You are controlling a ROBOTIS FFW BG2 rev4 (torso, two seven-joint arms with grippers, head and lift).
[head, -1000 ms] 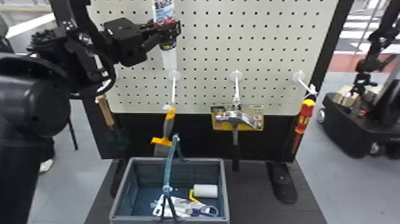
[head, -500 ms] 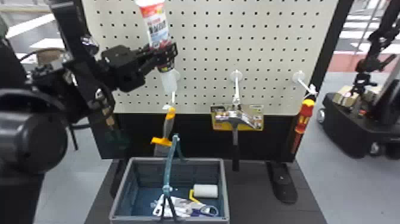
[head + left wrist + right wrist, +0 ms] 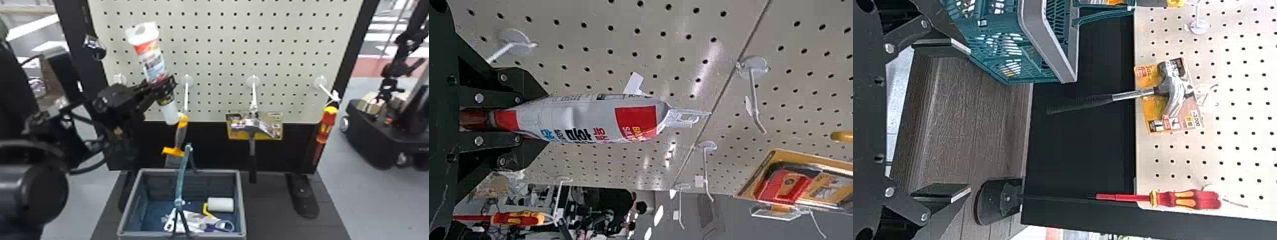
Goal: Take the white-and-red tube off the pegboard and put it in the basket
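"What's at your far left?"

"My left gripper [image 3: 163, 88], closed firmly on the tube [image 3: 154, 63] in front of the pegboard [image 3: 223, 48], above the basket [image 3: 241, 204]."

"Which way does it point?"

"Its flat white end [image 3: 143, 33] is up and to the left; the white cap [image 3: 170, 114] points down and a little right. So the long axis is steep but tilted, running left to right as it drops."

"How will it handle?"

"Fairly light, I'd guess, with a bit of heft from the filling. The body looks soft and slick, and might bulge if I squeezed it halfway up. I'd take the firmer dark neck just above the cap, about where my fingers are. With most of it above my grip, it could pivot."

"And on the right?"

"My right gripper [image 3: 970, 120] is spread wide, holding nothing."
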